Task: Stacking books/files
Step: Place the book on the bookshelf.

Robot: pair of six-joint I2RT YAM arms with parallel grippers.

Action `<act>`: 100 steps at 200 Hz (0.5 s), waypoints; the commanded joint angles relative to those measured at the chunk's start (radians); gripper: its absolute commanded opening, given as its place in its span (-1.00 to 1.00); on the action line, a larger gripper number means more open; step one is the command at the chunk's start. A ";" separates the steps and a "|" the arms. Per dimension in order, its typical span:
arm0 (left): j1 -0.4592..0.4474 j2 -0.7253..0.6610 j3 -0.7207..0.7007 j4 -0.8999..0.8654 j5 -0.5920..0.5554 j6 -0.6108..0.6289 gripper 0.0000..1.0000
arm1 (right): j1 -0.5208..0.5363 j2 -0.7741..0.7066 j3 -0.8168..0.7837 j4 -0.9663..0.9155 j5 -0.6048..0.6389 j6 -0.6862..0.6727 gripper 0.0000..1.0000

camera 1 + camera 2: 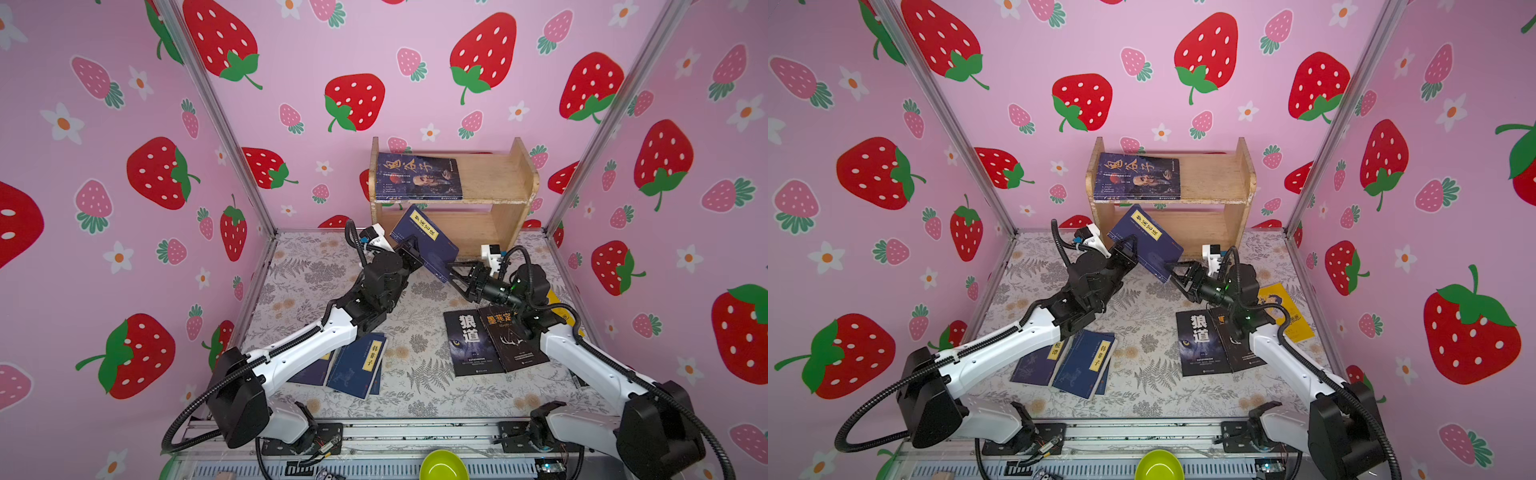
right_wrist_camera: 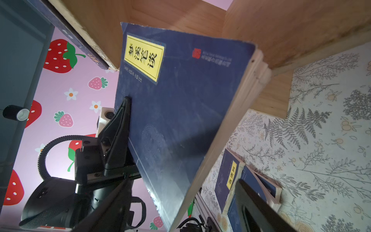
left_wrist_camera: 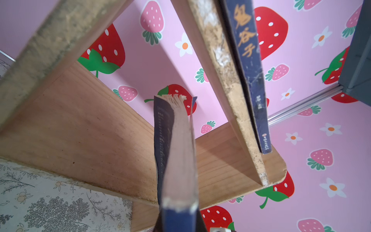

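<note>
A wooden shelf (image 1: 490, 183) stands at the far edge of the table, with a blue portrait book (image 1: 417, 176) lying flat on the left of its top board. Just in front, the navy book (image 1: 432, 245), yellow-labelled, hangs tilted, clamped in the left gripper (image 1: 409, 251). The right gripper (image 1: 453, 269) straddles its near right corner with jaws apart, seemingly not pinching.

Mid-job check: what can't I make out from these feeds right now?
- Yellow paperback: partly behind the right arm, both top views.
- Black paperback nearest that arm: title mostly covered, top right view.
- Navy paperback under the left arm: yellow label half hidden, top views.
- Left gripper fingers: nearly all behind the held navy paperback, left wrist view.
</note>
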 commanded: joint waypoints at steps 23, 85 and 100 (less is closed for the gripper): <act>0.026 0.021 0.063 0.099 0.021 -0.083 -1.00 | 0.017 0.042 0.012 0.201 0.067 0.109 0.44; 0.076 0.059 0.052 0.158 0.087 -0.191 -1.00 | 0.046 0.121 0.040 0.283 0.097 0.164 0.31; 0.084 0.063 0.054 0.160 0.098 -0.202 -1.00 | 0.053 0.131 0.041 0.305 0.119 0.179 0.25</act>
